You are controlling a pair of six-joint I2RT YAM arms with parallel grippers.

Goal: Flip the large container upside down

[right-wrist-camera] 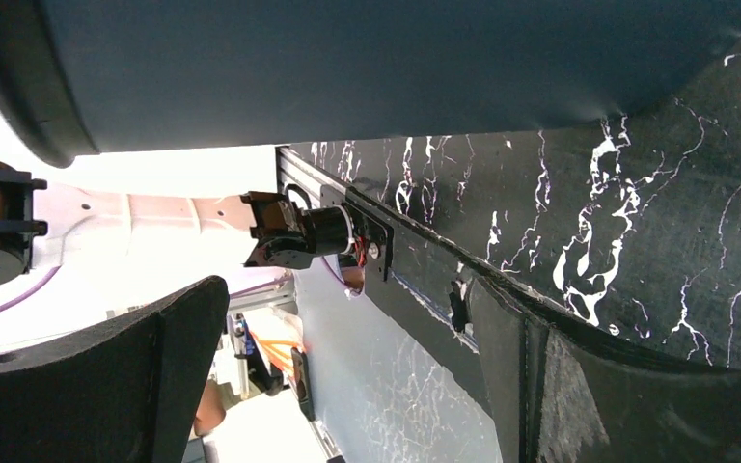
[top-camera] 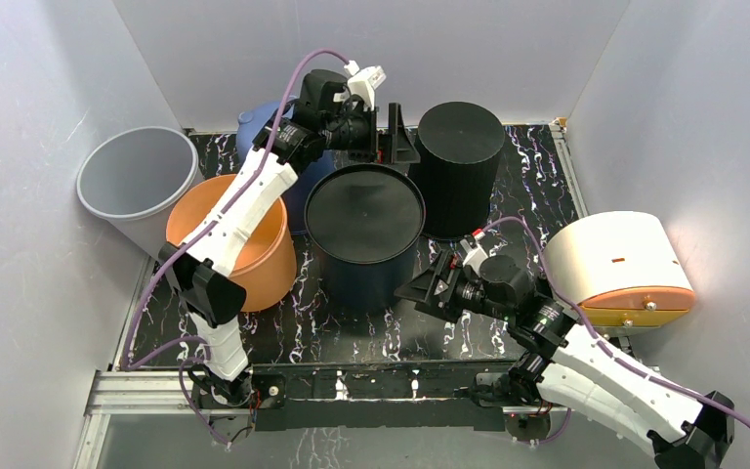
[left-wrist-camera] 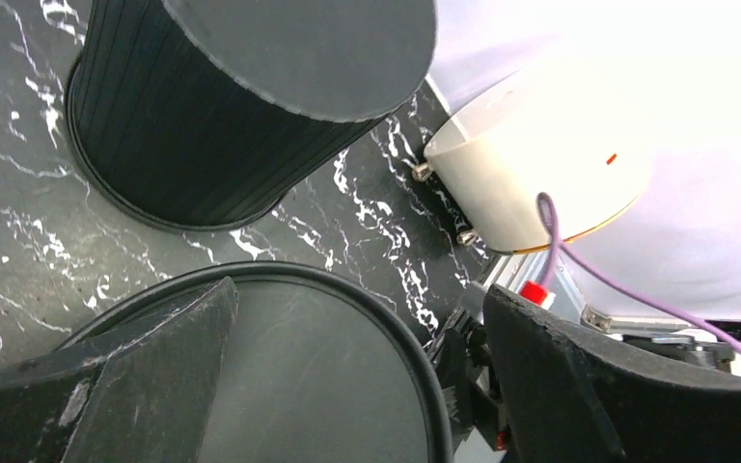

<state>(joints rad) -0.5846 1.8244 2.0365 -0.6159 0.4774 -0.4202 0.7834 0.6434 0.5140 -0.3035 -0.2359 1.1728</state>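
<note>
The large dark blue round plastic container (top-camera: 364, 230) stands in the middle of the black marbled table (top-camera: 352, 337), with its long axis vertical. The face turned upward is flat and closed, with a raised rim around it. I judge this is the bottom, so the container may already be inverted, but I cannot exclude that it is a lid.

The left gripper (top-camera: 398, 137) hangs over the far edge of this container, and its fingers are spread wide with nothing between them. In the left wrist view the flat top lies directly under the fingers, and the black ribbed container (top-camera: 459, 166) is just behind.

The right gripper (top-camera: 428, 283) is low at the near right side of the container. Its fingers are also spread and hold nothing. In the right wrist view the dark wall fills the upper part, very near, but I cannot tell if it touches.

So the container lies between the two grippers: the left is at the top far rim, the right at the lower near wall. I think the right one is nearer to the wall.
</note>
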